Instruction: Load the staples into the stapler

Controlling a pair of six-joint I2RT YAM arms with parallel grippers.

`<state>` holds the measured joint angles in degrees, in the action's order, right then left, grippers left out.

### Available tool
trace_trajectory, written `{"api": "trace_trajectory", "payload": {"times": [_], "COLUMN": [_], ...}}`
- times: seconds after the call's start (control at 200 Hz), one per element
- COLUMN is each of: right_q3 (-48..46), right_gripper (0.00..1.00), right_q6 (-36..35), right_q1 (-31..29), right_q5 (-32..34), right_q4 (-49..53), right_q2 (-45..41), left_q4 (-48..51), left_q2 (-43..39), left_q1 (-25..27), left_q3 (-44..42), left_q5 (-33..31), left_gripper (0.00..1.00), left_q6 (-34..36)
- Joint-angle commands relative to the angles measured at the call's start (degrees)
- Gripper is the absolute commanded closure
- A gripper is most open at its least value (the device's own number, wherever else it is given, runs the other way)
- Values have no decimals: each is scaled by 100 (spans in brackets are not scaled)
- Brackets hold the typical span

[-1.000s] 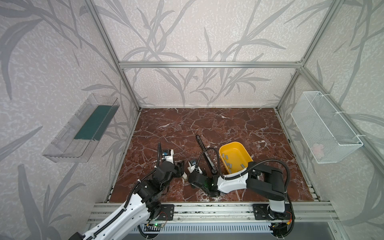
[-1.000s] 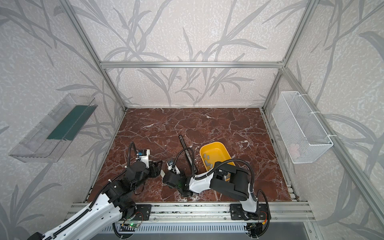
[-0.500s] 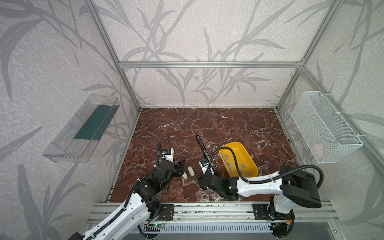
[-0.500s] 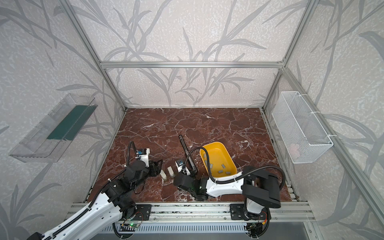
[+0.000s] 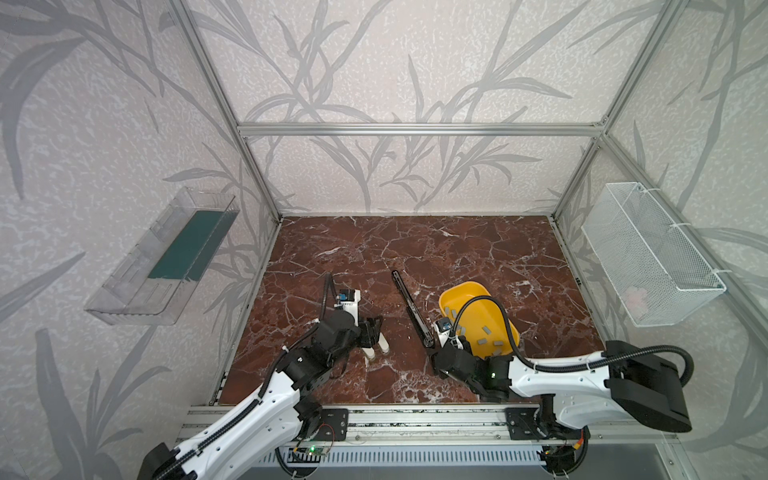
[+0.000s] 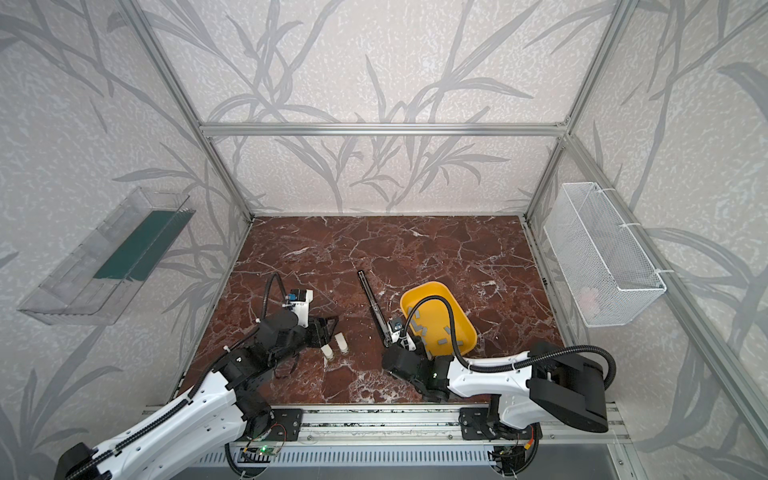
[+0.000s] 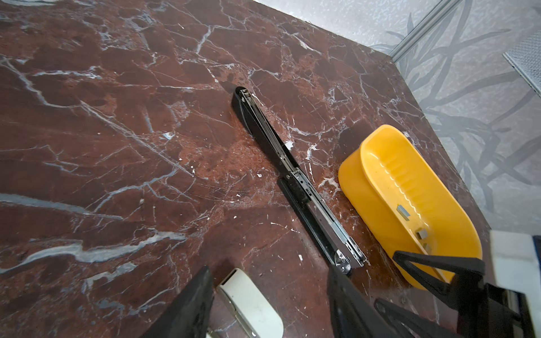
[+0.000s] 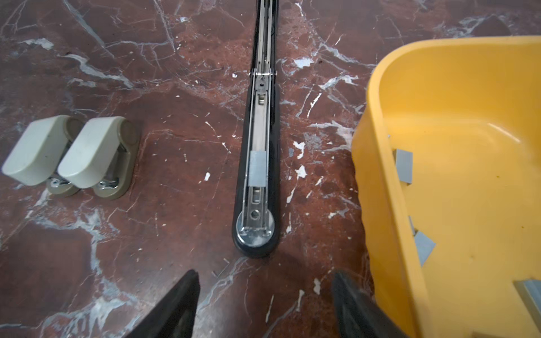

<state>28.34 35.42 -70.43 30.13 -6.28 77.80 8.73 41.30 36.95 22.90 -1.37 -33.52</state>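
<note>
Your right gripper [image 8: 265, 275] has swung right, off the cream mini staplers [image 8: 85, 152]. Its jaws now stand spread and empty at the near end of the open black stapler [image 8: 255, 231]. One staple strip [image 8: 257, 168] lies in its channel, so loading looks begun. The other staples [image 8: 404, 169] sit in the yellow tray [image 8: 468, 87] at right. Your left gripper [image 7: 268, 275], also spread, hovers by the mini staplers.

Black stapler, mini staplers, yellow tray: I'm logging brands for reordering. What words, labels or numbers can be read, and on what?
None can be read in any view.
Black stapler: no marking visible.
Cream mini staplers: plain.
Yellow tray: plain.
Blue tag on the left wrist camera: too small to read.
</note>
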Motion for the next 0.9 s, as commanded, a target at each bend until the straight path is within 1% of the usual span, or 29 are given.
{"api": "trace_trajectory", "payload": {"times": [0.0, 0.08, 0.155, 0.21, 0.52, 0.6, 0.625, 0.8, 0.895], "right_q3": [159, 296, 378, 436, 865, 932, 949, 935, 919], "right_gripper": [23, 22, 23, 25, 43, 48, 51, 71, 77], "right_q6": [-390, -414, -539, -652, -835, -849, -838, -839, -835], "right_q1": [100, 166, 238, 243, 451, 477, 478, 476, 471], "right_q5": [-194, -127, -221, -219, -319, -322, -317, -349, -402], "right_q4": [-296, -434, -739, -952, -1456, -1531, -1534, -1643, -1691], "right_q2": [323, 656, 943, 1119, 1918, 1967, 2141, 2173, 2177], "left_q4": [-225, -288, -363, -394, -498, -536, -560, -704, -785], "left_q2": [127, 248, 379, 491, 1070, 1194, 1219, 1535, 1756], "left_q1": [-26, -25, -32, -32, -71, -91, -105, -221, -307], "left_q3": [206, 211, 228, 262, 485, 512, 519, 597, 658], "left_q5": [169, 165, 83, 71, 135, 176, 192, 352, 480], "left_gripper": [37, 37, 37, 37, 38, 39, 38, 39, 40], "left_q6": [-25, -11, -8, -6, -27, -66, -84, -203, -257]}}
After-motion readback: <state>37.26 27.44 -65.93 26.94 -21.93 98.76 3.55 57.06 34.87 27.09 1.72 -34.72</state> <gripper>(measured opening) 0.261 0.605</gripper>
